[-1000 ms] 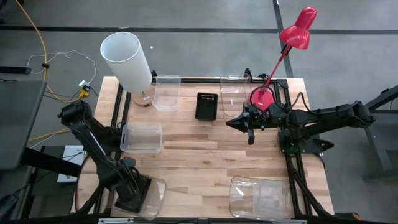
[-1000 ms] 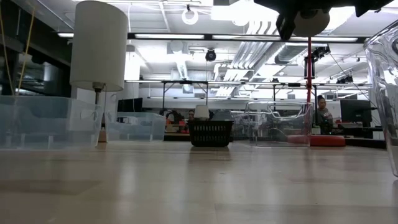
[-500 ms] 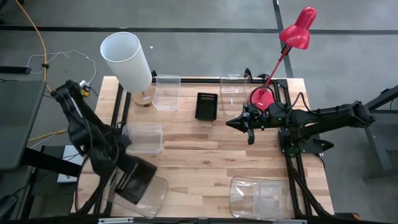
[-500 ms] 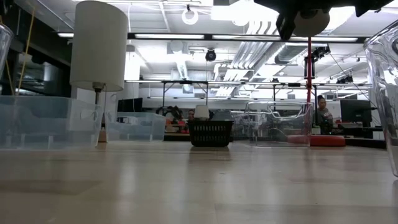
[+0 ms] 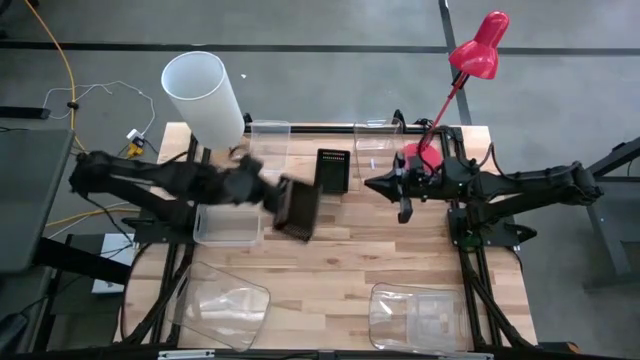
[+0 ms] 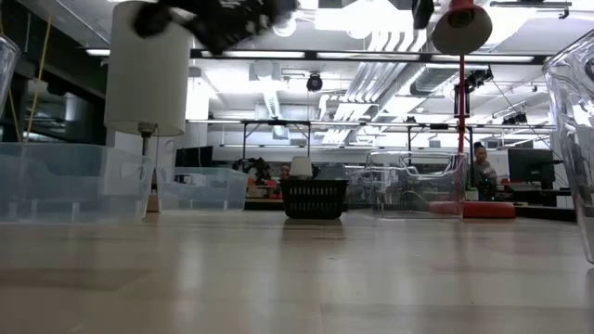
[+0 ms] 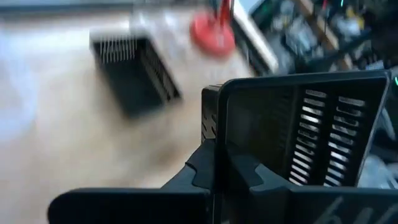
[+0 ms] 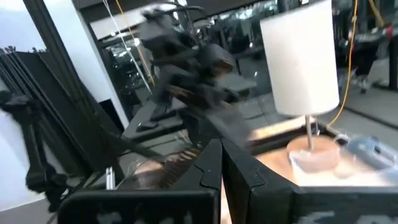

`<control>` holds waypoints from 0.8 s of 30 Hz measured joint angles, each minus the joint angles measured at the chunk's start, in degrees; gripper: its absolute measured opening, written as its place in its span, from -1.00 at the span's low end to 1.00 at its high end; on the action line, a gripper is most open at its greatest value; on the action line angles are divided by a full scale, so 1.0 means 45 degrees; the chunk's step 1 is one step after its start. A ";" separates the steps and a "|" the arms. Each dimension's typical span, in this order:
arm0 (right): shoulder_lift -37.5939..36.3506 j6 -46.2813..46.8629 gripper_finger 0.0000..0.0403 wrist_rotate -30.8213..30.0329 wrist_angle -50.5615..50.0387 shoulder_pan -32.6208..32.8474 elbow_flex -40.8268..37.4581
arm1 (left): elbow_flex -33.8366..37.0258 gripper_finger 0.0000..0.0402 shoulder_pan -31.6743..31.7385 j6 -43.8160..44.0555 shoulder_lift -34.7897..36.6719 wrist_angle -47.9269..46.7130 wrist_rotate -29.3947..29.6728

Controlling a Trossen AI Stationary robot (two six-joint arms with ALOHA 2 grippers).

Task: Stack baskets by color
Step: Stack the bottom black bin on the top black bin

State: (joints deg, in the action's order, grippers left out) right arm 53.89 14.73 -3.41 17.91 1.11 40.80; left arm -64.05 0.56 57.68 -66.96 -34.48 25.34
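High view, left gripper (image 5: pixel 278 205) pinching a black perforated basket (image 5: pixel 297 209) in the air, just beside the second black basket (image 5: pixel 332 170), right gripper (image 5: pixel 378 186) pressed together beside it.

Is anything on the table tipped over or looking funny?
Yes. The left gripper carries a black basket in the air, tilted on its side. The clear tub at the near left corner sits crooked. The other black basket stands straight at the back.
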 joint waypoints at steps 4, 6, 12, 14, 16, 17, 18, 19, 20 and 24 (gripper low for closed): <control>-0.0004 -0.0643 -1.00 -0.0359 0.0001 -0.0001 0.0520 | -0.0005 -1.00 0.2136 -0.1513 -0.1631 0.3004 -0.0435; -0.0001 -0.0721 -1.00 -0.0678 -0.0012 0.0004 0.0672 | -0.0005 -1.00 0.2909 -0.1896 -0.2473 0.3976 -0.0934; 0.0000 -0.0723 -1.00 -0.1022 -0.0074 -0.0001 0.0771 | 0.0000 -1.00 0.4229 -0.1911 -0.4920 0.5308 -0.2617; 0.0015 -0.0721 -1.00 -0.1177 -0.0172 -0.0001 0.0771 | 0.0000 -1.00 0.4525 -0.1941 -0.5570 0.5760 -0.2825; 0.0029 -0.0718 -1.00 -0.1201 -0.0266 -0.0001 0.0755 | 0.0000 -1.00 0.4796 -0.1994 -0.6059 0.6340 -0.2907; 0.0029 -0.0721 -1.00 -0.1201 -0.0269 -0.0001 0.0752 | 0.0000 -1.00 0.4913 -0.2003 -0.6226 0.6524 -0.2987; 0.0029 -0.0716 -1.00 -0.1201 -0.0241 0.0004 0.0752 | 0.0000 -1.00 0.5017 -0.2010 -0.6320 0.6672 -0.3041; 0.0029 -0.0706 -1.00 -0.1201 -0.0232 0.0009 0.0752 | 0.0000 -1.00 0.5101 -0.2037 -0.6392 0.6784 -0.3116; 0.0029 -0.0665 -1.00 -0.1196 -0.0237 0.0009 0.0752 | 0.0000 -1.00 0.5167 -0.2153 -0.6426 0.6790 -0.3146; 0.0029 -0.0609 -1.00 -0.1192 -0.0282 0.0014 0.0752 | 0.0000 -1.00 0.5293 -0.2677 -0.6404 0.6090 -0.3156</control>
State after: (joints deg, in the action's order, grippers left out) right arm 54.02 11.99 -8.78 16.64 1.17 44.18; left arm -64.05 24.38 45.63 -95.78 -7.08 11.14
